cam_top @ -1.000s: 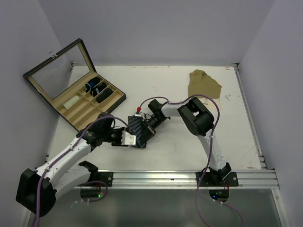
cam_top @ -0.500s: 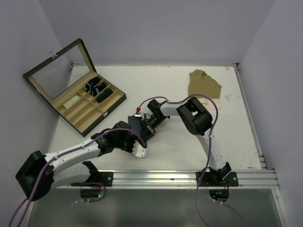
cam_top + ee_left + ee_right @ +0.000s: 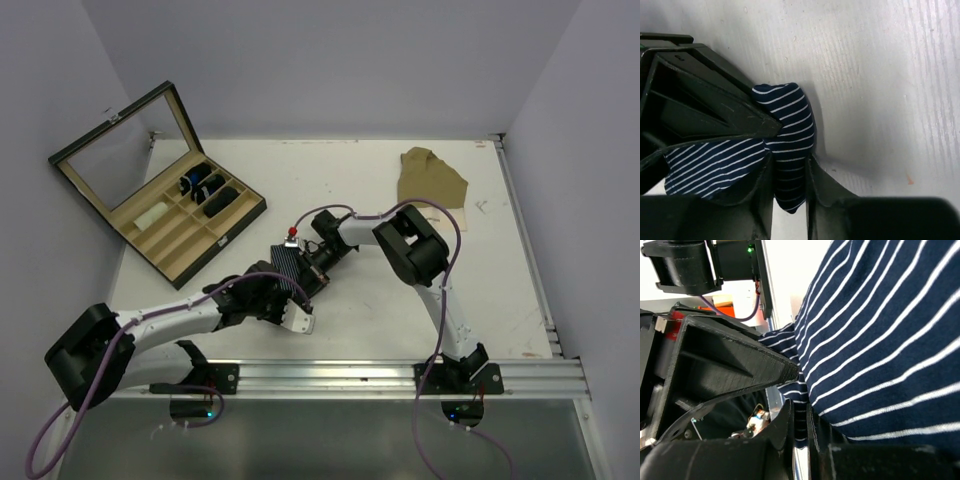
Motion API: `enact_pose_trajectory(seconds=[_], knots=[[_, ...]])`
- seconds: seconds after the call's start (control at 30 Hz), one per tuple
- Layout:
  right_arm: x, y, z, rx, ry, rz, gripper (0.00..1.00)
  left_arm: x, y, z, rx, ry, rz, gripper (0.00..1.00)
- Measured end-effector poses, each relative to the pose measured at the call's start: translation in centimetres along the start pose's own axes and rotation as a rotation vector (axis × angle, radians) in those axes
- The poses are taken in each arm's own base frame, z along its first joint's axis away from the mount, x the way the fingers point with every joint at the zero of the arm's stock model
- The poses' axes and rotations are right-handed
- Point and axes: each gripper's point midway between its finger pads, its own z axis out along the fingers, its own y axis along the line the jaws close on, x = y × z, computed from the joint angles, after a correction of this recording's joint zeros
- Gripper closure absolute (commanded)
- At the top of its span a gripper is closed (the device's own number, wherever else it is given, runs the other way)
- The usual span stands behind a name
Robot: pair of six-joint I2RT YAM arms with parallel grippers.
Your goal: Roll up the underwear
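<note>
The underwear is navy with thin white stripes and lies partly rolled at mid-table. My left gripper sits at its near end. In the left wrist view a rolled lobe of the underwear fills the gap of the left gripper, touching both fingers. My right gripper reaches in from the far right. It shows shut on a thin fold in the right wrist view, with the striped cloth bulging beside it. The other arm's black finger crosses the upper left.
An open wooden box with a glass lid stands at the back left, with dark rolls and a white roll in its compartments. A tan cloth lies at the back right. A metal rail runs along the near edge.
My left gripper swung from the underwear's left side round to its near end and narrowed onto the rolled lobe. The right gripper kept its place and grip.
</note>
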Motion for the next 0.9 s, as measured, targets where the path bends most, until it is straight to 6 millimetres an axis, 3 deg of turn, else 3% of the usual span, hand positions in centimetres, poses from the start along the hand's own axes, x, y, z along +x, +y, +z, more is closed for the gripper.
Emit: enact_pose_trajectory(seconds=[0.07, 0.27, 0.3, 0.33, 0.43, 0.57, 0.63, 0.73, 0.9], knots=[[0.0, 0.0, 0.0, 0.002, 0.0, 0.006, 0.86, 0.0, -0.2, 0.0, 0.006, -0.003, -0.008, 1.0], [0.4, 0.2, -1.1, 0.082, -0.034, -0.017, 0.54, -0.9, -0.7, 0.4, 0.099, -0.019, -0.028, 1.0], [0.3, 0.3, -1.6, 0.11, -0.046, -0.027, 0.41, -1.0, -0.7, 0.6, 0.125, -0.02, -0.035, 1.0], [0.2, 0.5, -2.2, 0.14, -0.063, -0.035, 0.38, -1.2, -0.7, 0.7, 0.148, -0.026, -0.045, 1.0], [-1.2, 0.4, -5.5, 0.266, -0.152, -0.109, 0.35, -1.4, -0.4, 1.2, 0.23, -0.044, -0.107, 1.0], [-3.5, -0.6, -11.9, 0.459, -0.315, -0.195, 0.34, -1.4, 0.4, 1.8, 0.351, -0.087, -0.227, 1.0], [-3.6, -0.5, -14.8, 0.534, -0.39, -0.229, 0.35, -1.3, 0.6, 1.8, 0.423, -0.117, -0.304, 1.0], [-2.8, 1.3, -17.4, 0.62, -0.461, -0.327, 0.43, -1.2, 0.8, 1.7, 0.516, -0.173, -0.419, 1.0], [-2.6, 6.8, -18.6, 0.667, -0.495, -0.587, 0.53, -1.2, 0.8, 1.8, 0.653, -0.244, -0.596, 1.0]])
